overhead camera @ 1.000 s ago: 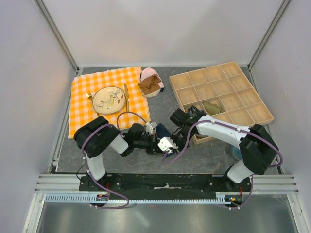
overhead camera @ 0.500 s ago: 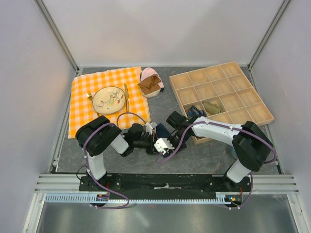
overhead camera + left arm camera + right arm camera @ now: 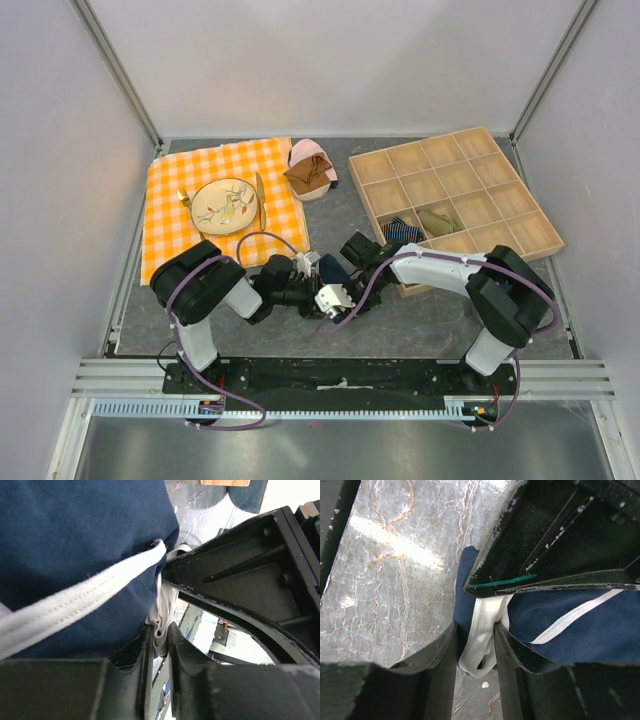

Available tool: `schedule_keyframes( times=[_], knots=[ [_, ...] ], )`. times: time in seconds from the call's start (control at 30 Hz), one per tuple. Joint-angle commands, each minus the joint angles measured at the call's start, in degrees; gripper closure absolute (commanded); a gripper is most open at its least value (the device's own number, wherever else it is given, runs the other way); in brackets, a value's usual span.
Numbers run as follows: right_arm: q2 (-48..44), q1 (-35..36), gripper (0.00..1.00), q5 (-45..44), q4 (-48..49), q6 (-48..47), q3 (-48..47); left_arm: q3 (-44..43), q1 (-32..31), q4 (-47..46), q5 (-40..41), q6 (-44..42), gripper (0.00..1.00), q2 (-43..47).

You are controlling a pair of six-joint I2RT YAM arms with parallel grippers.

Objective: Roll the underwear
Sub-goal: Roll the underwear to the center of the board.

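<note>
underwear (image 3: 333, 271) sits low on the grey marbled table (image 3: 420, 315), near the front edge and about midway between the two arm bases, just left of the wooden compartment tray (image 3: 520, 205); both arms reach inward and meet over it; from the top view little of the navy cloth shows between the black wrists

left gripper (image 3: 160, 647): fingers narrow, nearly touching, pinching a fold of the light trim (image 3: 162, 625); navy fabric bunches up and left of that pinch, a stitched white band running across it; the dark frame to the right of the cloth is the other gripper, close alongside

right gripper (image 3: 476, 647): fingers part open, not yet clamped, around a loop of the white trim (image 3: 479, 630) at the edge of the navy cloth; rest of the garment spreads off to the right, partly under the left gripper's black body; bare table shows to the left

the two grippers' fingertips look close together; cannot tell how far the cloth is rolled

elsewhere: orange checked cloth (image 3: 170, 215) with a plate (image 3: 215, 195) at back left; pink and brown garments (image 3: 310, 168) behind centre; a striped dark-blue roll (image 3: 402, 230) and an olive cloth (image 3: 435, 220) in tray compartments
</note>
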State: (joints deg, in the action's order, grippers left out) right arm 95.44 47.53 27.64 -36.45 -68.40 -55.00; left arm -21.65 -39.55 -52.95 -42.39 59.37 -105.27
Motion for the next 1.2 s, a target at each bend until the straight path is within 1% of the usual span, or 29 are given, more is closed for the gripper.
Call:
schedule_keyframes(
  times=[0.0, 0.1, 0.13, 0.2, 0.23, 0.33, 0.4, 0.43, 0.47, 0.5, 0.53, 0.57, 0.6, 0.63, 0.67, 0.73, 0.77, 0.83, 0.87, 0.9, 0.93, 0.97, 1.0, 1.17],
  knots=[
    [3.2, 0.1, 0.59, -4.1, 1.2, 0.4, 2.1, 2.2, 0.4, 2.1, 2.0, -0.3, 0.67, 5.1],
    [4.1, 0.2, 0.65, -5.1, 0.6, 0.8, 2.0, 3.4, 0.4, 2.9, 2.2, -1.7, 0.56, 8.4],
    [4.2, 0.2, 0.70, -5.1, 0.2, 0.6, 2.0, 3.8, 0.4, 3.7, 2.3, -2.8, 0.55, 11.0],
    [4.8, 0.3, 0.76, -4.5, -1.9, -0.2, 1.8, 4.8, 0.4, 5.4, 3.2, -5.2, 0.54, 13.5],
    [5.1, 0.3, 0.81, -4.2, -2.7, -0.4, 1.4, 5.1, 0.4, 7.8, 3.5, -6.2, 0.54, 16.2],
    [6.1, 0.2, 0.87, -2.2, -7.0, -1.2, -0.3, 7.3, 0.4, 10.3, 4.9, -10.5, 0.53, 20.4],
    [6.9, 0.2, 0.88, 0.2, -11.5, -1.9, -1.3, 10.4, 0.3, 10.2, 6.3, -13.8, 0.54, 25.8],
    [8.3, -0.1, 0.89, 2.2, -15.0, -3.3, -3.4, 12.8, -0.3, 10.2, 7.6, -16.1, 0.54, 32.8],
    [9.1, -0.2, 0.89, 4.0, -18.5, -3.8, -4.2, 15.4, -0.7, 10.2, 9.5, -18.2, 0.54, 35.3],
    [9.8, -0.6, 0.90, 5.0, -20.2, -4.5, -5.8, 16.6, -2.3, 10.3, 10.6, -19.3, 0.54, 38.4],
    [11.4, -0.9, 0.90, 5.8, -21.9, -5.0, -6.8, 17.7, -3.2, 10.7, 11.6, -20.3, 0.54, 44.0],
    [12.4, -1.1, 0.90, 7.6, -25.4, -5.3, -7.7, 19.6, -4.4, 11.1, 14.0, -22.5, 0.54, 47.2],
    [14.8, -1.7, 0.90, 8.4, -27.5, -6.6, -10.0, 20.3, -7.3, 11.5, 15.2, -23.9, 0.54, 50.1],
    [16.2, -2.0, 0.90, 9.2, -29.7, -7.1, -11.3, 20.9, -8.6, 13.1, 17.9, -25.3, 0.54, 52.8],
    [17.7, -2.3, 0.90, 10.1, -33.8, -7.7, -12.7, 21.5, -9.8, 13.8, 19.1, -27.4, 0.54, 58.5],
    [21.6, -2.9, 0.90, 11.9, -36.6, -7.9, -16.2, 24.4, -13.0, 14.3, 20.9, -29.9, 0.53, 63.6],
    [22.7, -3.1, 0.90, 12.2, -37.8, -7.4, -17.1, 24.8, -14.1, 15.2, 21.7, -31.5, 0.53, 67.9],
    [25.1, -3.0, 0.89, 12.5, -38.1, -4.7, -19.7, 25.8, -17.6, 16.2, 23.5, -33.7, 0.53, 72.0],
    [25.9, -3.0, 0.89, 12.6, -38.3, -3.5, -21.9, 25.9, -20.6, 17.7, 24.5, -36.1, 0.53, 75.1],
    [27.8, -2.9, 0.89, 12.7, -38.7, -2.4, -23.0, 25.9, -22.3, 18.3, 27.1, -37.4, 0.52, 76.2],
    [28.7, -3.0, 0.88, 12.7, -39.9, -1.6, -24.2, 25.6, -23.9, 19.9, 28.1, -39.9, 0.51, 76.9],
    [30.4, -3.1, 0.89, 12.8, -40.3, -1.0, -26.2, 25.5, -26.6, 20.3, 29.1, -41.0, 0.51, 77.0],
    [31.2, -3.0, 0.89, 12.9, -40.5, -0.4, -27.1, 24.9, -27.8, 20.7, 30.4, -42.0, 0.50, 76.6],
    [35.1, -3.1, 0.89, 12.4, -40.6, 2.2, -29.8, 21.8, -33.6, 21.0, 34.4, -47.3, 0.48, 68.9]
  ],
)
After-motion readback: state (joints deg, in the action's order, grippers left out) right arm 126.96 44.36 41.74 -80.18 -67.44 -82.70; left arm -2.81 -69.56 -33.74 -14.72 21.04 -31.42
